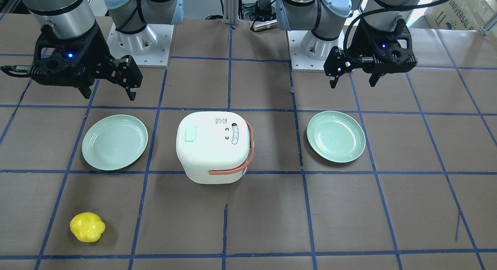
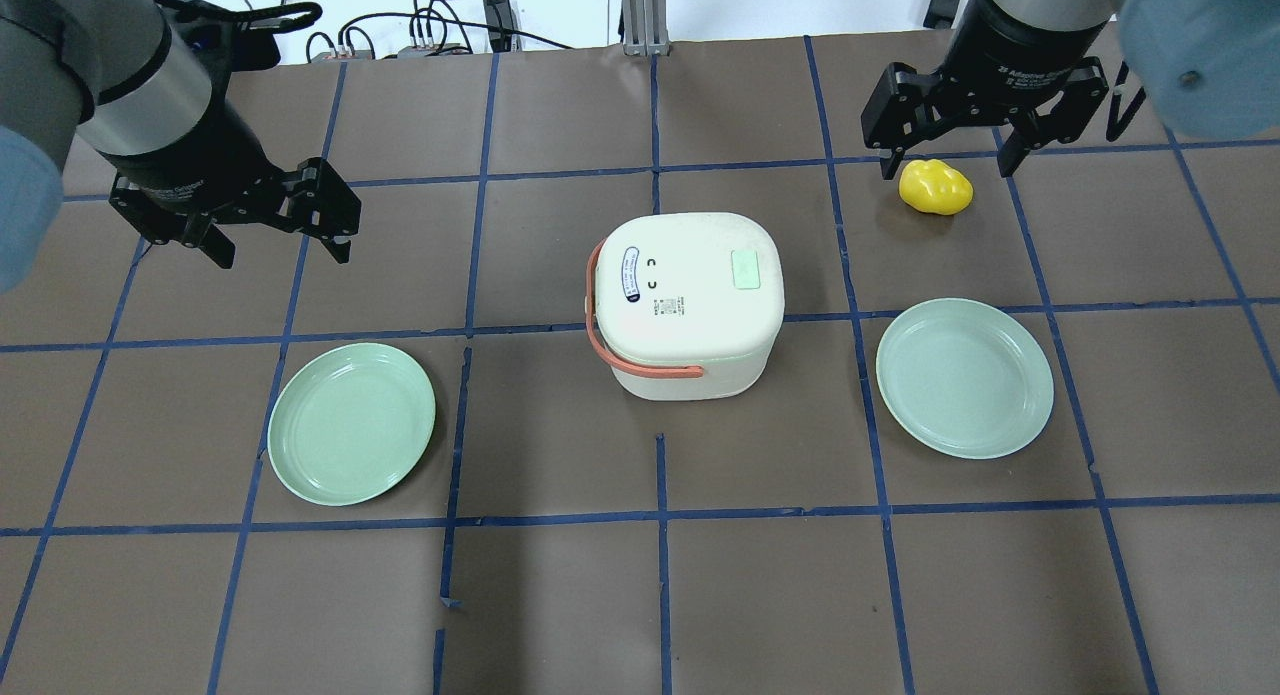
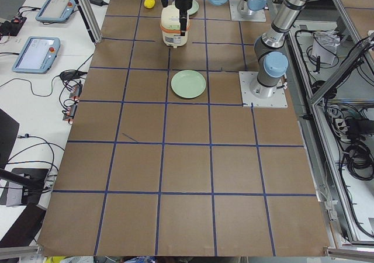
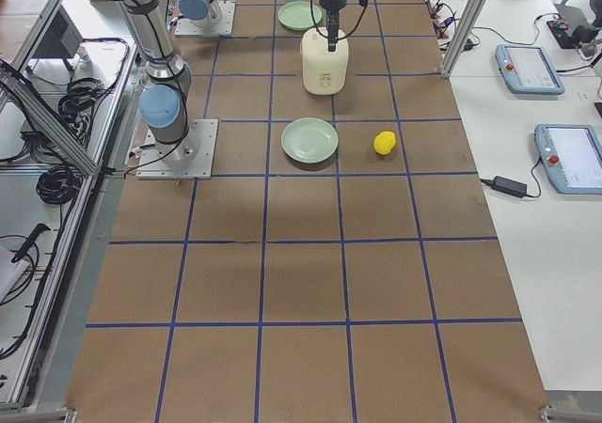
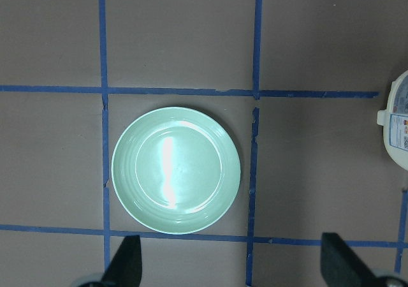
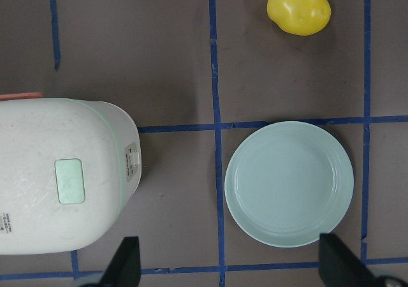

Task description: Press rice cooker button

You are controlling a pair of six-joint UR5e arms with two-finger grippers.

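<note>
The white rice cooker (image 2: 690, 305) with an orange handle stands mid-table, lid shut. Its pale green button (image 2: 746, 270) sits on the lid's right side and also shows in the front view (image 1: 190, 134) and the right wrist view (image 6: 70, 180). My left gripper (image 2: 280, 253) is open and empty, hovering left of and nearer than the cooker. My right gripper (image 2: 945, 170) is open and empty, hovering to the right, high over the near side of the right-hand plate. Neither touches the cooker.
A green plate (image 2: 352, 422) lies left of the cooker, below my left gripper (image 5: 229, 268). A second green plate (image 2: 964, 377) lies to the right, seen in the right wrist view (image 6: 289, 182). Blue tape lines grid the brown table.
</note>
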